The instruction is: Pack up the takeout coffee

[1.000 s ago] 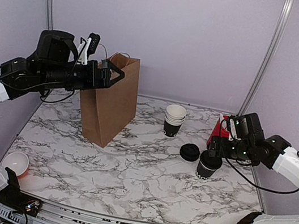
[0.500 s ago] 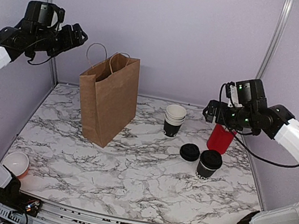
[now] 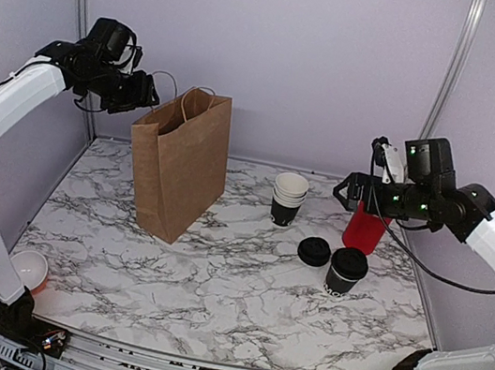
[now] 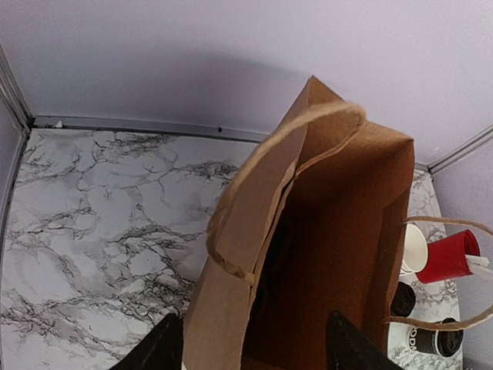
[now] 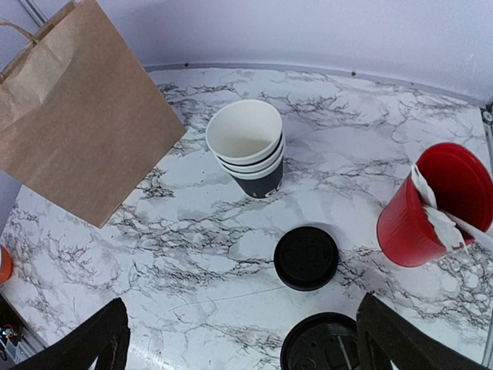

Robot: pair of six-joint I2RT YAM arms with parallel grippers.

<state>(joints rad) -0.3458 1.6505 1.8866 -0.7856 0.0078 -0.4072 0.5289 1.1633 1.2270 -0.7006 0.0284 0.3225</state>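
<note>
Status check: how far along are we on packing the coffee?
Done: the takeout coffee has its lid on and the paper bag stands open. In hand: nothing; the left claw hangs open over the bag's mouth, the right claw open above the table. Left: grasp the coffee, standing on the table, and lower it into the bag.

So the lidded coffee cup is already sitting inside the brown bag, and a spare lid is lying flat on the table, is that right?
Not quite. The lidded coffee cup is not inside the brown bag. It stands on the marble table, right beside the spare lid, which does lie flat there. The top view shows this plainly.
</note>
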